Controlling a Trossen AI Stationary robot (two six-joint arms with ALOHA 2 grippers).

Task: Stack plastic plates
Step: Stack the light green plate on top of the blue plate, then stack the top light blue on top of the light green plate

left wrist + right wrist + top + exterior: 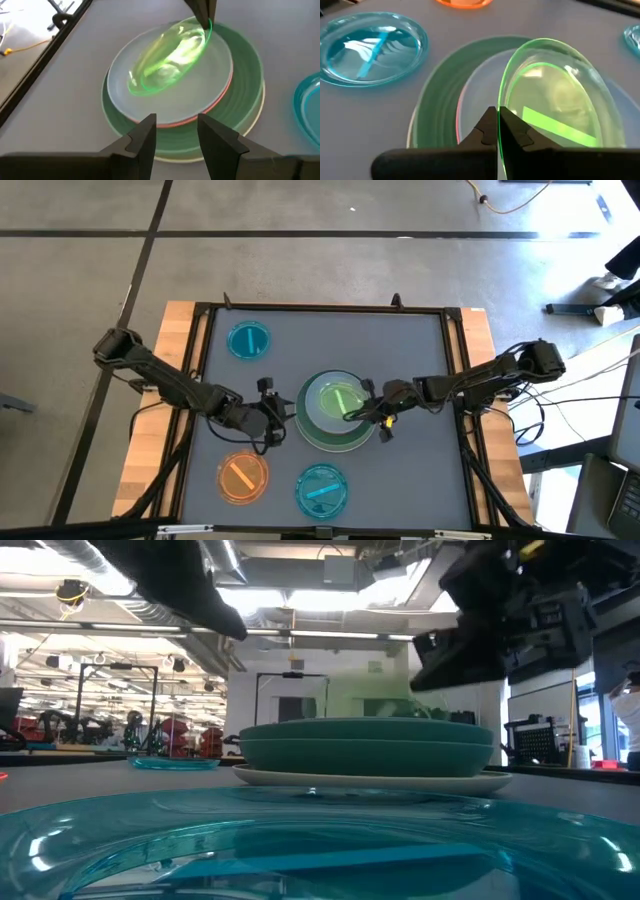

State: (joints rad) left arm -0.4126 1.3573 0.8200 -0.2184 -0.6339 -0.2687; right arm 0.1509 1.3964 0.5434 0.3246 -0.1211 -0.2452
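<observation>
A stack (335, 415) sits mid-table: a cream plate at the bottom, a large green plate (245, 85), a pink rim (227, 87) and a pale lavender plate (150, 102) on top. Over it tilts a small translucent green plate (340, 400) (170, 57) (555, 107), with my right gripper (366, 413) (498, 125) shut on it. My left gripper (283, 418) (175, 135) is open and holds nothing, just off the stack's left edge. Three small plates lie flat on the table: blue (249, 341), orange (242, 477) and teal (322, 489). My right gripper pinches the small green plate's rim (501, 112) between its two fingers, on the side toward the table's right. The fingers (202, 12) come slanting down from the right. The plate is tilted, its held side raised; its opposite edge (132, 85) is low over the lavender plate.
The black raised frame (455, 380) borders the grey tabletop. The teal plate (300, 840) fills the foreground of the low view, close to the near edge. The orange plate (465, 2) lies to the near left of the stack. Bare grey surface lies between the stack and the far edge.
</observation>
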